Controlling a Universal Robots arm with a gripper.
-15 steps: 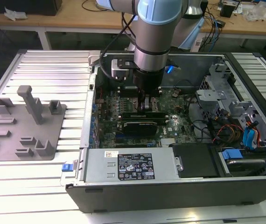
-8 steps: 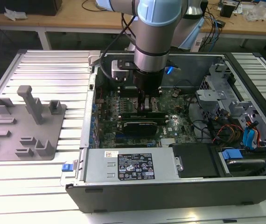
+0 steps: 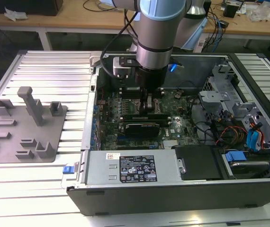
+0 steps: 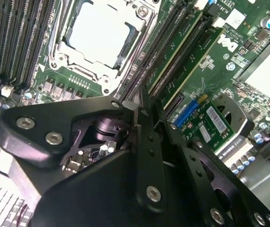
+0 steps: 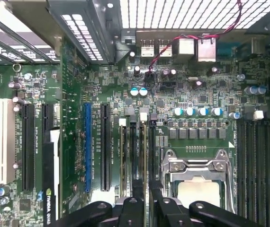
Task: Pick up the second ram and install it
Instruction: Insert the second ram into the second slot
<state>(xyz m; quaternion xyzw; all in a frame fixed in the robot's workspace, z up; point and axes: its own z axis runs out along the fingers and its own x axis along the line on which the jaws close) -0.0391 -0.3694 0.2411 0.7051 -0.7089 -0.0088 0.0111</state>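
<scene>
claw [image 5: 144,189] over mem slots [image 5: 136,151], cpu socket [image 5: 199,182] just beside.

The second ram [image 5: 143,156], a thin green stick, stands edge-down in a black slot

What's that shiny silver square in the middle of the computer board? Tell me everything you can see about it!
The silver square is a flat chip with a plain, pale metal top, seen in both wrist views. It lies flat on the green board, sitting inside a shiny metal frame that has screws. Long black slots run along both of its sides. The gripper hangs over the slots next to it.
</scene>
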